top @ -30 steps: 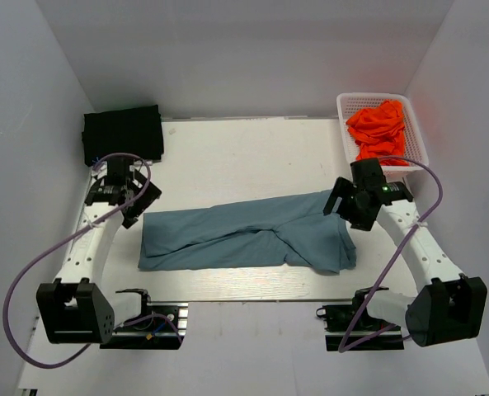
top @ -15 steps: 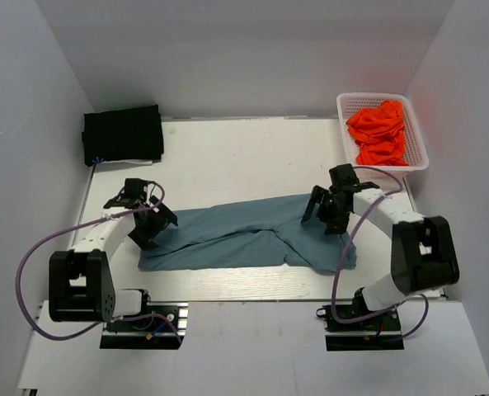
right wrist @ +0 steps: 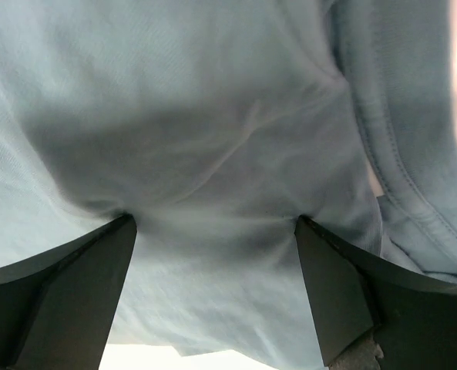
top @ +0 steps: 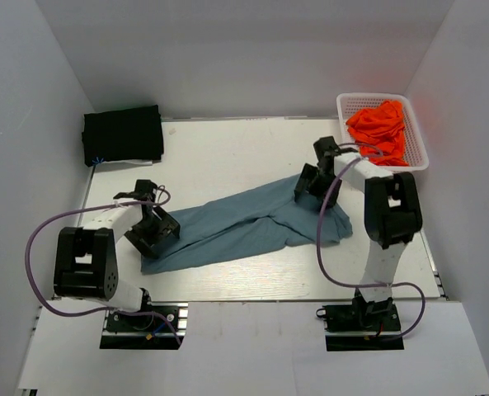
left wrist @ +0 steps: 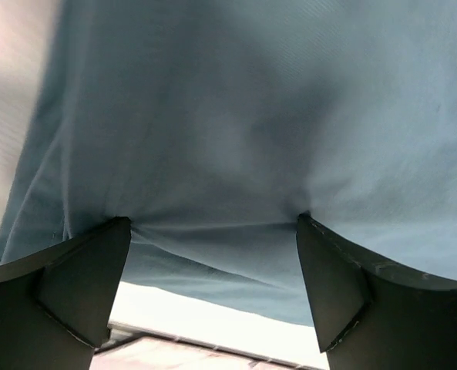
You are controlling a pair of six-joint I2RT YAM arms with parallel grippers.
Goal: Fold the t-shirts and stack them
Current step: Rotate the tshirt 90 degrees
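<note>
At the far left corner of the white table [top: 228, 157], a folded stack of black t-shirts [top: 123, 134] is lying flat, well apart from both arms.

Left arm: it is sitting folded low over its base, with the forearm reaching toward the middle of the table. The left gripper [top: 152, 232] is bearing down on the left end of the slate-blue t-shirt [top: 244, 227]. In the left wrist view, its fingers [left wrist: 82, 285] are standing spread wide, and the cloth is puckering at each tip. Nothing is being grasped between them.

Slate-blue t-shirt: it is lying across the middle of the table as a long, creased band. It is running diagonally from the near left to the far right, where one end is drooping back toward the near edge.

Right arm: it is standing tall over its base and reaching away toward the far side. The right gripper [top: 310, 183] is pressing on the shirt's far right part. Its fingers [right wrist: 74, 285] are likewise standing wide apart on wrinkled cloth, beside a stitched hem, and are clamping nothing.

At the far right corner, orange-red t-shirts [top: 380, 128] are lying heaped in a white lattice basket [top: 347, 103].
</note>
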